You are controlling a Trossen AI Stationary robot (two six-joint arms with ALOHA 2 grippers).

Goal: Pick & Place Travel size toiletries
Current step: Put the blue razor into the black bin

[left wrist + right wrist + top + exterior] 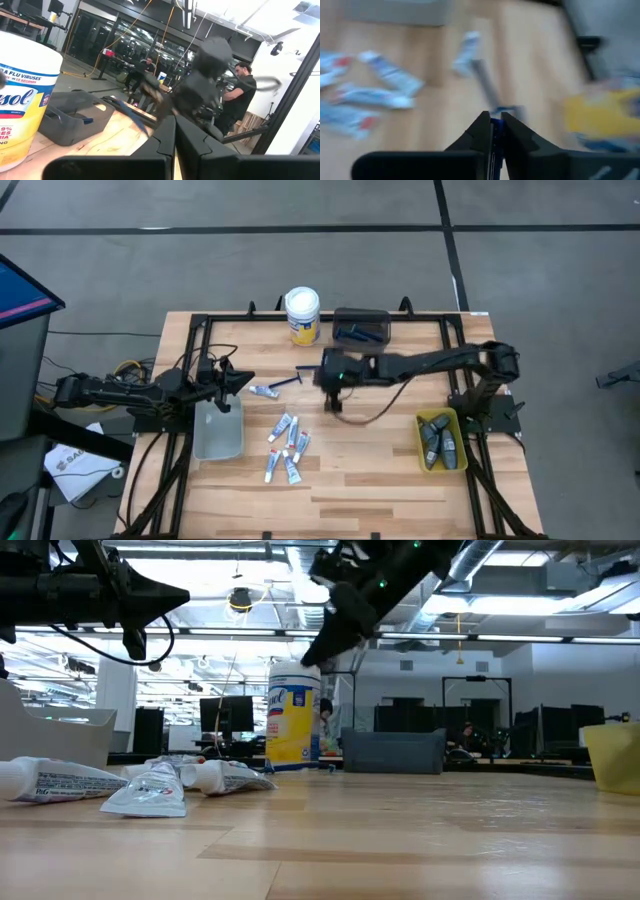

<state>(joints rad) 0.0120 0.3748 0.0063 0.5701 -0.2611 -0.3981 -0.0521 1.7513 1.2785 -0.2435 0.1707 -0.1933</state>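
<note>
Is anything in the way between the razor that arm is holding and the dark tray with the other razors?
Nothing visible. The right tool holds the razor above the table, and the wood between it and the dark tray looks bare. The yellow jar stands beside the tray, off that line.

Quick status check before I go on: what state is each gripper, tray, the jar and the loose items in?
Right gripper: shut on a razor, raised off the table.
Left gripper: shut, nothing seen in it.
Tubes: lying loose on the table.
Jar: upright, lid on.
Dark tray: holds blue razors.
Yellow tray: holds grey pods.
</note>
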